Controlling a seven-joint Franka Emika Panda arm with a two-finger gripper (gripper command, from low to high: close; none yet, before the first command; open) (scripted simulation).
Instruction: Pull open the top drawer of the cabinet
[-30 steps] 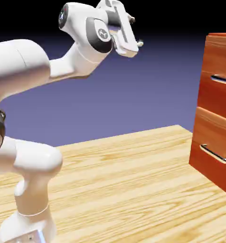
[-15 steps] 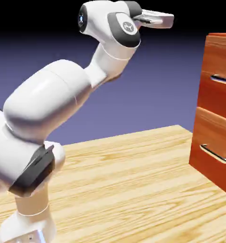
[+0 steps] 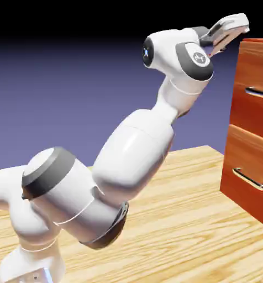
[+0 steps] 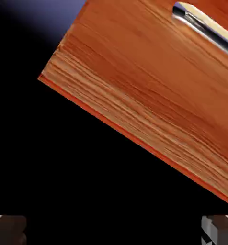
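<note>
A smooth blue-violet backdrop (image 3: 56,105) is darkening to black along its top. Below, a pale, wood-grained bench (image 3: 178,232) is showing streaked yellowish boards and catching bright, even light.

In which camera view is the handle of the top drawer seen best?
The exterior view: the handle shows there with its mounted end, on the front of the top drawer, though the picture's right edge cuts it. The hand view shows it larger but also cut off, near its upper right corner.

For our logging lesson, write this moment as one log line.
gripper: open, empty | top drawer: shut | handle: ungrasped
</note>
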